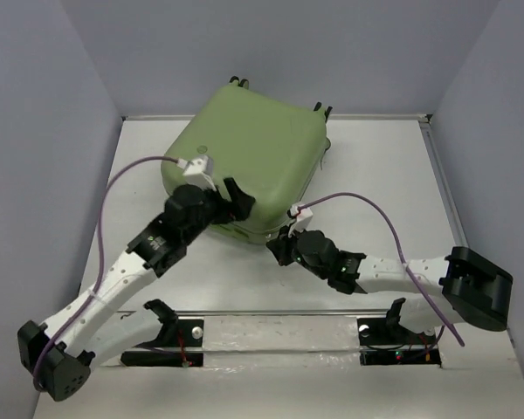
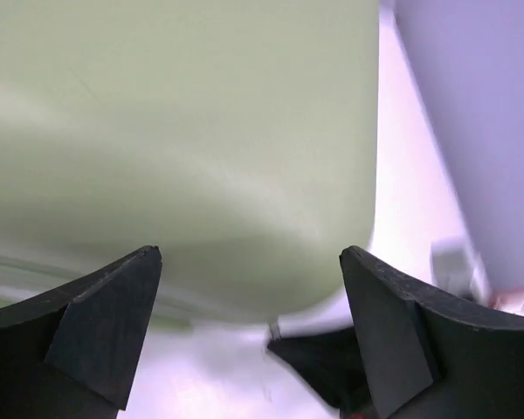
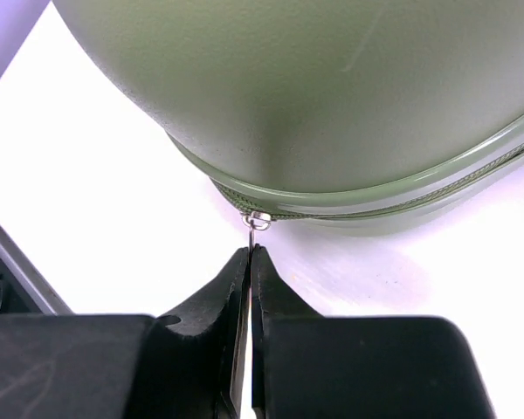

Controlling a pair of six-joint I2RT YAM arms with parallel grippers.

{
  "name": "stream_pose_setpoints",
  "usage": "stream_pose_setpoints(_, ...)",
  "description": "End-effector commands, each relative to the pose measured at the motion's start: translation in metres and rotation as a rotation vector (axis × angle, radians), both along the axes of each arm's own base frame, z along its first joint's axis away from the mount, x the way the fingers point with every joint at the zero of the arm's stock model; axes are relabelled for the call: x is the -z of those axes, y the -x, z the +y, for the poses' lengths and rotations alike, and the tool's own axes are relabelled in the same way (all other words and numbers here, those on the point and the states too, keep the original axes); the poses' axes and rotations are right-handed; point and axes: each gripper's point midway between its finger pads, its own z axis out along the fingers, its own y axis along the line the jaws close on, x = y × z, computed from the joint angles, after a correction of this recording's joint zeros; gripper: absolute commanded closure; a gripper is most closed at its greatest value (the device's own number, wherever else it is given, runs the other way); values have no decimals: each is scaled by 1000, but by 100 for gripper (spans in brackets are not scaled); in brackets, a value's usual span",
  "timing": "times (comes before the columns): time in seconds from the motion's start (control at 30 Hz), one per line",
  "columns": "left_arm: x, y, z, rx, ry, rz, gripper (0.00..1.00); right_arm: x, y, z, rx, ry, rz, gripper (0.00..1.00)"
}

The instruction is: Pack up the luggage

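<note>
Sage-green and closed, the hard-shell luggage point(image 1: 249, 148) lies flat on the white worktop point(image 1: 393, 192), towards its far side and a little left of centre, with its small caster wheels point(image 1: 238, 82) at the far edge against the grey back wall. Two robot arms reach in from the near edge. The left gripper point(image 2: 251, 255) hovers over the case's near edge, close to its near-right corner, with its black fingers point(image 2: 105, 323) spread wide apart and nothing between them; the smooth shell fills the view just beyond their tips. The right gripper point(image 3: 251, 253) is held above the worktop at the near-right side of the case, its fingers pressed together and clamped on the thin metal zipper pull point(image 3: 257, 220). The pull hangs from the zip point(image 3: 402, 202) that runs beneath the lid's rim.
</note>
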Motion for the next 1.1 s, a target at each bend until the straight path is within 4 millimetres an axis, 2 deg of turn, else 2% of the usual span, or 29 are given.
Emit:
stream_pose_setpoints(0.0,-91,-60,90,-247,-34,-186,2,-1,31,14,-101,-45,55,93)
stream_pose_setpoints(0.03,-91,-66,106,-293,-36,-184,1,-1,31,14,-102,-45,56,93)
stream_pose_setpoints(0.07,-108,-73,120,-316,-49,-206,1,-2,31,14,-101,-45,55,93)
stream_pose_setpoints(0.1,-106,-83,123,-296,-56,-183,1,-1,30,13,-99,-39,58,93)
stream_pose_setpoints(0.13,-116,-93,147,-365,-83,-191,1,-2,29,14,-98,-32,54,93)
stream_pose_setpoints(0.17,-116,-101,159,-404,-101,-183,1,-2,29,15,-99,-26,53,93)
stream_pose_setpoints(0.2,-106,-114,174,-435,-114,-151,1,1,30,14,-107,-11,60,93)
stream_pose_setpoints(0.3,-88,-135,180,-387,-99,-86,1,3,31,14,-111,12,70,93)
stream_pose_setpoints(0.37,-77,-146,174,-349,-99,-51,1,2,32,12,-108,20,76,93)
stream_pose_setpoints(0.43,-62,-159,195,-420,-149,-10,1,1,32,9,-105,29,74,93)
stream_pose_setpoints(0.5,-49,-165,198,-418,-171,19,1,-3,32,9,-111,35,71,93)
stream_pose_setpoints(0.53,-35,-171,195,-401,-168,48,1,-4,32,9,-114,40,70,93)
stream_pose_setpoints(0.63,-11,-176,176,-310,-112,98,1,-11,31,15,-123,35,60,93)
stream_pose_setpoints(0.67,3,-177,169,-282,-88,112,1,-12,30,16,-123,36,59,93)
stream_pose_setpoints(0.73,17,-172,149,-205,-27,136,1,-15,29,20,-130,39,56,93)
stream_pose_setpoints(0.77,32,-166,138,-182,1,168,2,-16,26,25,-135,46,51,93)
stream_pose_setpoints(0.8,40,-158,112,-121,-9,188,3,-16,26,29,-142,55,52,93)
stream_pose_setpoints(0.83,45,-153,102,-103,-23,196,3,-8,24,33,-144,81,56,93)
stream_pose_setpoints(0.87,50,-147,92,-74,-38,209,2,-8,21,36,-142,83,54,93)
stream_pose_setpoints(0.9,53,-141,80,-38,-34,222,2,-17,16,43,-131,70,40,93)
stream_pose_setpoints(1.07,69,-125,63,11,28,269,2,-48,-2,76,-108,48,-34,93)
